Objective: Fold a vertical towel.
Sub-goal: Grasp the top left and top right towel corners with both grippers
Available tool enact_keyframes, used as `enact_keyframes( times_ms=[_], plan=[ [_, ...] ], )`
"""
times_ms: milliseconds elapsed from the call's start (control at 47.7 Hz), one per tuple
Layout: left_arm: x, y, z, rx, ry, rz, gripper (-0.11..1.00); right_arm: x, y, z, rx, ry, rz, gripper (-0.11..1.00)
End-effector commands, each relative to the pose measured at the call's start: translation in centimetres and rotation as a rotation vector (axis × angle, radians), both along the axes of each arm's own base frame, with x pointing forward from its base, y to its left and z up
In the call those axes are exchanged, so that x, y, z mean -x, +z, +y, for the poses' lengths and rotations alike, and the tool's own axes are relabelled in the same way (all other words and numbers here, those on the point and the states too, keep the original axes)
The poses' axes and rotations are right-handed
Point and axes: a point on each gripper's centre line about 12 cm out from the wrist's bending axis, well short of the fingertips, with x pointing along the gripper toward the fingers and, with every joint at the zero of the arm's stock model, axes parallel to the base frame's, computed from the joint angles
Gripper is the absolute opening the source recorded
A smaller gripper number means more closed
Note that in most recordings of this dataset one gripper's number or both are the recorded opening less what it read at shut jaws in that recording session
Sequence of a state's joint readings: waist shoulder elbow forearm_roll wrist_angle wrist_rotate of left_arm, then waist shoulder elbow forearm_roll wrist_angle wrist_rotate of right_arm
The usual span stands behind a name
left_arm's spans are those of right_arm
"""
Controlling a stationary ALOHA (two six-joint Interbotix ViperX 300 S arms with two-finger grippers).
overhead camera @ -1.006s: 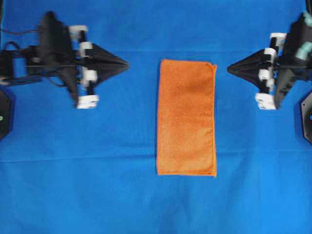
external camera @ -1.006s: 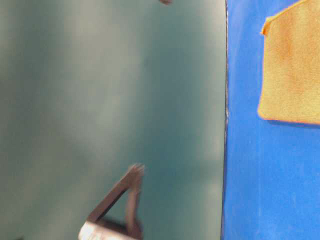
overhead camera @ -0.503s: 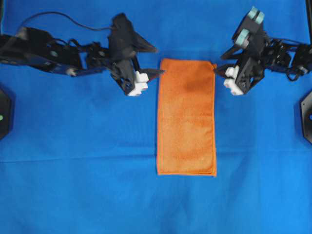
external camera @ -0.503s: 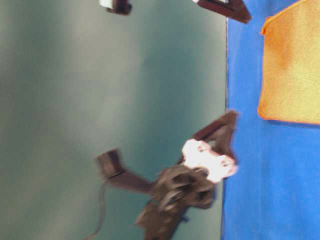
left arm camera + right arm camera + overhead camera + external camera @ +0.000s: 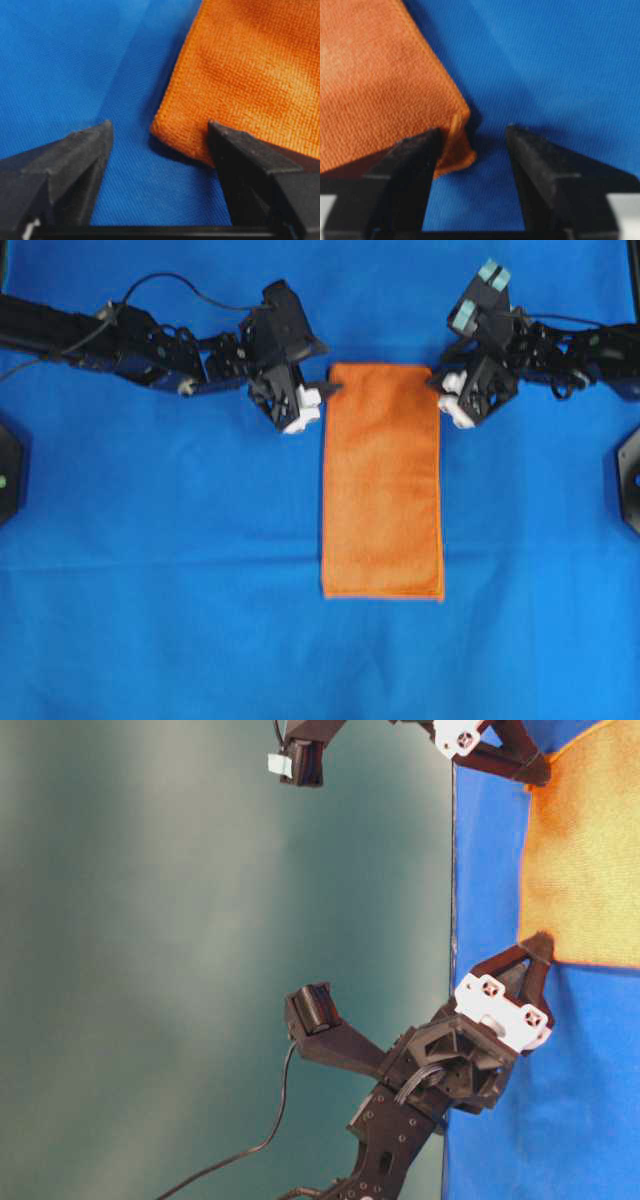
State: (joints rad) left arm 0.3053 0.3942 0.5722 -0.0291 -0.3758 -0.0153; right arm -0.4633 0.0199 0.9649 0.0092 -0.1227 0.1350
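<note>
The towel (image 5: 382, 480) lay flat on the blue sheet (image 5: 160, 590) covering the worktop — an orange microfiber rectangle with stitched edges, its long axis running from the far side toward the near side in the overhead view. The left gripper (image 5: 322, 392) stood at its far-left corner and the right gripper (image 5: 437, 386) at its far-right corner — both jaws apart, each straddling its corner without closing on it.

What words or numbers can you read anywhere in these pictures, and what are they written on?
None: no view shows any word, number, label or sign.
The towel is plain orange cloth.
The blue sheet is plain too.
The left gripper and right gripper bear no readable marking.
</note>
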Motion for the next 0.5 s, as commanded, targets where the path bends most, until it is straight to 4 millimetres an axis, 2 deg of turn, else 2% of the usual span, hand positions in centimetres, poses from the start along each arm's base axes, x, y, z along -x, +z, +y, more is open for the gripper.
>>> enact_keyframes(
  times_ms=[0,84,210,272,482],
  plan=[
    [-0.54,1.0,0.03,-0.006,-0.001,-0.026,0.71,-0.57,0.36,-0.33,0.014,0.007,-0.015,0.55],
    [-0.46,0.83,-0.07,-0.012,-0.011,-0.006,0.55,-0.5,0.25,-0.28,0.015,0.014,-0.008,0.39],
    [-0.6,0.74,-0.46,-0.022,-0.031,0.007,0.17,-0.62,0.23,-0.01,0.016,0.025,-0.006,0.03],
    [-0.63,0.73,-0.6,-0.027,-0.037,0.01,0.03,-0.67,0.22,0.13,0.015,0.029,-0.005,0.02],
    [-0.72,1.47,-0.5,-0.031,-0.036,0.0,0.03,-0.57,0.62,0.17,0.015,0.021,-0.017,0.02]
  ],
)
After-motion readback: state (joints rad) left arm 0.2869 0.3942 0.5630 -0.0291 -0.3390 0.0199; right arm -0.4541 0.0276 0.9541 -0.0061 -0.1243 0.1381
